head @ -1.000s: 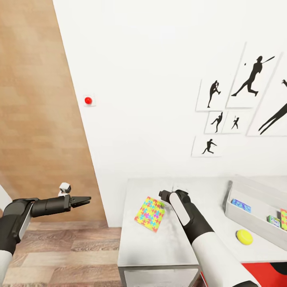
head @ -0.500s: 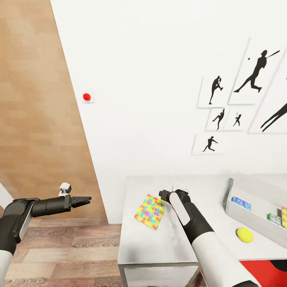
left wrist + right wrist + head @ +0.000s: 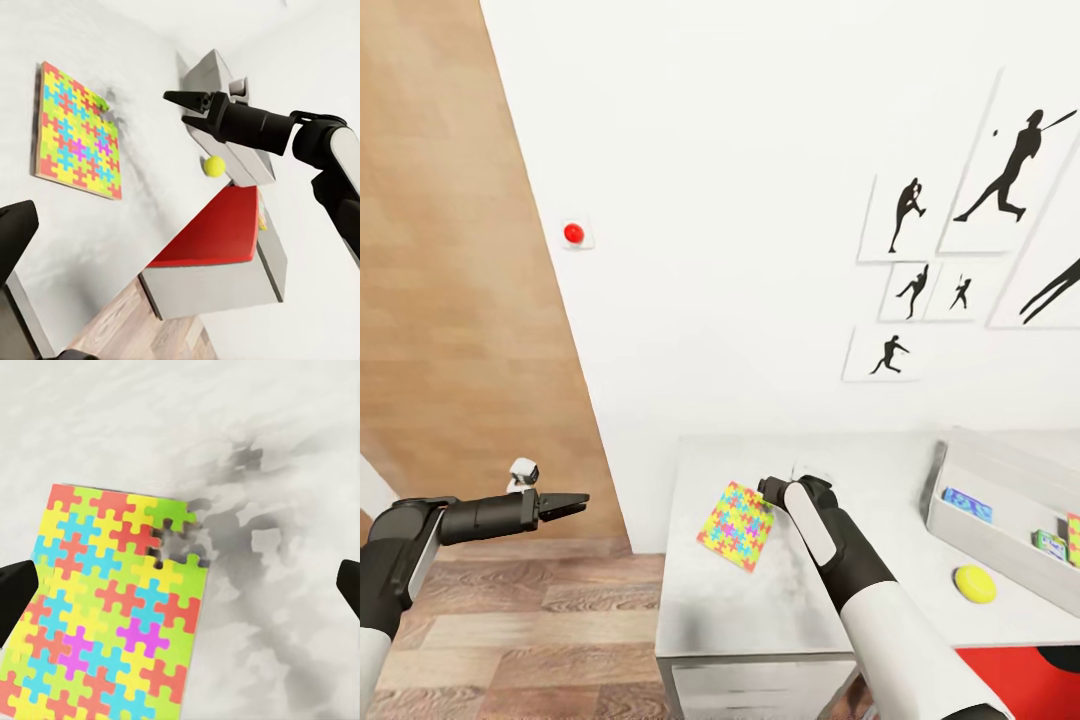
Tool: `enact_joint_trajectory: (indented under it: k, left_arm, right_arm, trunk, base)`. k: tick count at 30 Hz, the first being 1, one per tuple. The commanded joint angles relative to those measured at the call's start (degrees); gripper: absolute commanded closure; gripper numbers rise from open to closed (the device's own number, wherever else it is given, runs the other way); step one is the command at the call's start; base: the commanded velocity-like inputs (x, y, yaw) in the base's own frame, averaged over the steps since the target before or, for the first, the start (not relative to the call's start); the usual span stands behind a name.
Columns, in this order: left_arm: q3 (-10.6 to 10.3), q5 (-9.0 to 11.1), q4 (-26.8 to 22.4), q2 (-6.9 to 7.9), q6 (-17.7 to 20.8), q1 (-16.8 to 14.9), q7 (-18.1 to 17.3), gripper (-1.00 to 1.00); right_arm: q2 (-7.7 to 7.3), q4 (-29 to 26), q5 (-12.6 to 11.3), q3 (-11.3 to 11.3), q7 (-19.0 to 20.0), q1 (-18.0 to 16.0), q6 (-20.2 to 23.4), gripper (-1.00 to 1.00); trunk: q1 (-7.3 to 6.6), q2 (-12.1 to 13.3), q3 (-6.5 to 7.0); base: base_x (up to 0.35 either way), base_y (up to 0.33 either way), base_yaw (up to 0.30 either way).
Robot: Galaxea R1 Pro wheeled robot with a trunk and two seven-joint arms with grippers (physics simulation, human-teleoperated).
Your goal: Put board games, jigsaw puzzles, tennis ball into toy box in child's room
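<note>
The left gripper (image 3: 565, 502), fingers open, hangs over the floor, well apart from the surface (image 3: 760, 600). The jigsaw puzzle (image 3: 736, 523) lies flat near the surface's left end: a thin, stiff, light slab, probably best pinched at an edge. The right gripper (image 3: 187, 105), spread and empty, hovers just beside its right edge.

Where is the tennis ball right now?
In the head view the tennis ball lies on the table at the right side, just in front of the toy box and outside it, well right of the jigsaw puzzle.
</note>
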Motion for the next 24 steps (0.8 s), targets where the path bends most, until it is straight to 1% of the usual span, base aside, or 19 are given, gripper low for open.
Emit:
enact_joint_trajectory:
  k: [1, 14, 24]
  left_arm:
    - [-0.01, -0.02, -0.01, 0.02, 0.61, -0.04, -0.22, -1.00]
    - [-0.01, -0.05, 0.04, 0.02, 0.61, -0.05, -0.22, -1.00]
    - [-0.01, -0.05, 0.05, 0.02, 0.61, -0.04, -0.15, -1.00]
  right_arm:
    - [-0.03, -0.07, -0.56, 0.12, -0.57, -0.06, 0.06, -1.00]
    - [-0.13, -0.06, -0.56, 0.09, 0.62, -0.06, 0.06, -1.00]
    - [-0.08, -0.06, -0.56, 0.09, 0.76, -0.06, 0.06, -1.00]
  trunk:
    - [0.03, -0.13, -0.22]
    - [0.03, -0.13, -1.43]
    - [0.03, -0.13, -2.36]
  base:
    - [0.000, 0.000, 0.000]
    - [0.000, 0.000, 0.000]
    - [0.000, 0.000, 0.000]
